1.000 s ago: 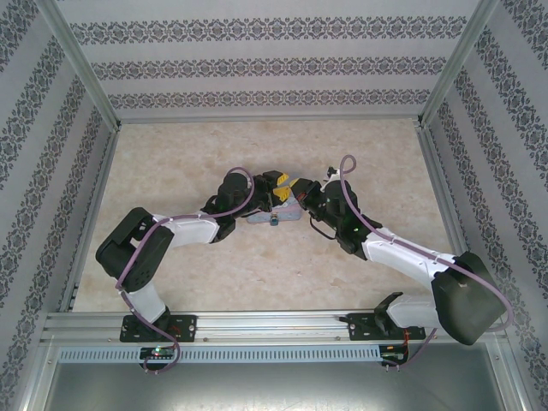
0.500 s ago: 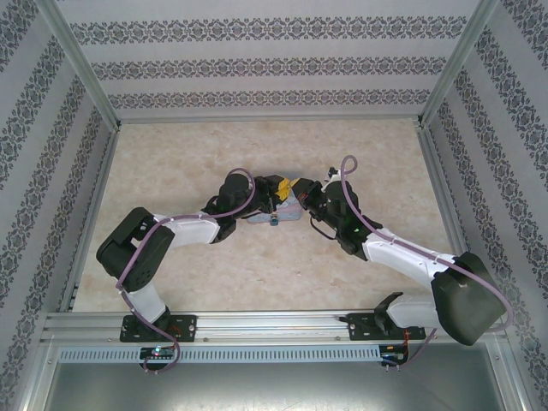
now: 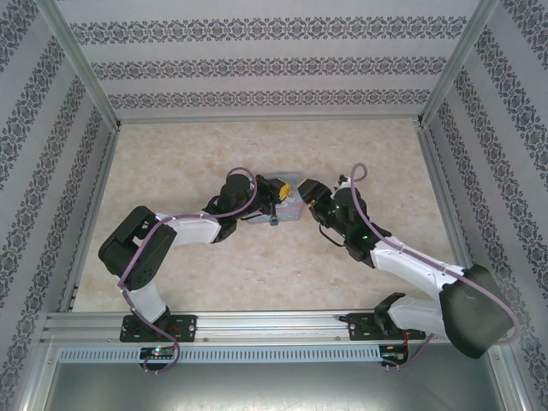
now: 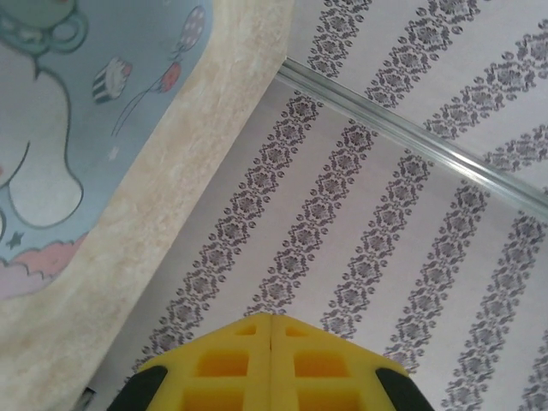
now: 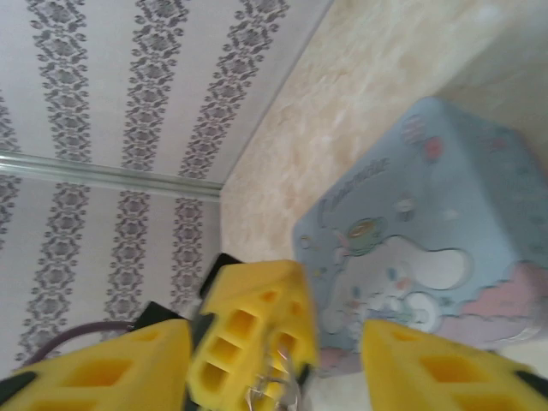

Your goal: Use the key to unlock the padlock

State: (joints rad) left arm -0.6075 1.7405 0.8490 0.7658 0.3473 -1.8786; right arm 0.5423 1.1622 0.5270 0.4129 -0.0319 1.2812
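Yellow-fingered right gripper (image 3: 306, 187) is drawing back open from the left gripper over the tin (image 3: 289, 207) mid-table, looking like a handover; padlock (image 3: 274, 221) is sitting at the tin's near edge. Left wrist: fingers (image 4: 231, 364) are pressing fully together, tin lying to their left. Right wrist: own jaws are standing apart, gripping nothing, flanking the left fingers; a thin glint there may be the key (image 5: 272, 390), too blurred to confirm.

Lab booth: aluminium frame (image 3: 274, 325), patterned walls (image 3: 274, 64)
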